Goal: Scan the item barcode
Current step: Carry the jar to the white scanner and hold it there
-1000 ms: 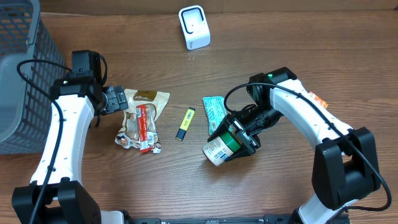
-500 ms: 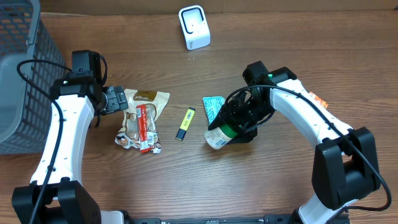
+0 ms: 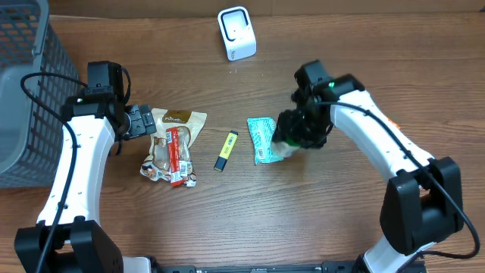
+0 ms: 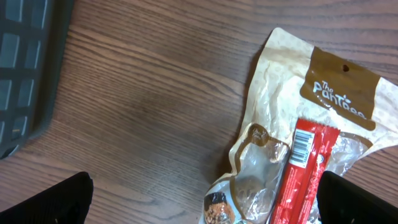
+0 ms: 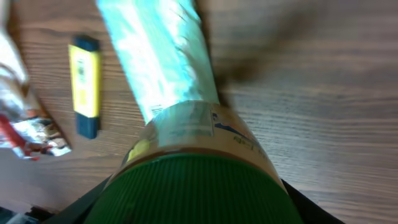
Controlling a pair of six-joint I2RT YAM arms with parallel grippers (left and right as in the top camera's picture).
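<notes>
Right gripper (image 3: 299, 130) carries green-lidded labelled jar (image 5: 199, 168), clasped; left gripper (image 3: 144, 121) gapes empty; next, swing it before white box scanner (image 3: 236, 32) at eleven o'clock

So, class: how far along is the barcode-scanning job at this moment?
Done: the right gripper has clamped the green-lidded jar. In hand: it holds the jar near the teal packet, away from the white scanner. Left: bringing the jar's barcode to the scanner. The left gripper hangs open by the snack bag.

Soft even light, faint shadows on the table (image 3: 341, 220); the right wrist view shows the jar (image 5: 193, 183) blurred.
</notes>
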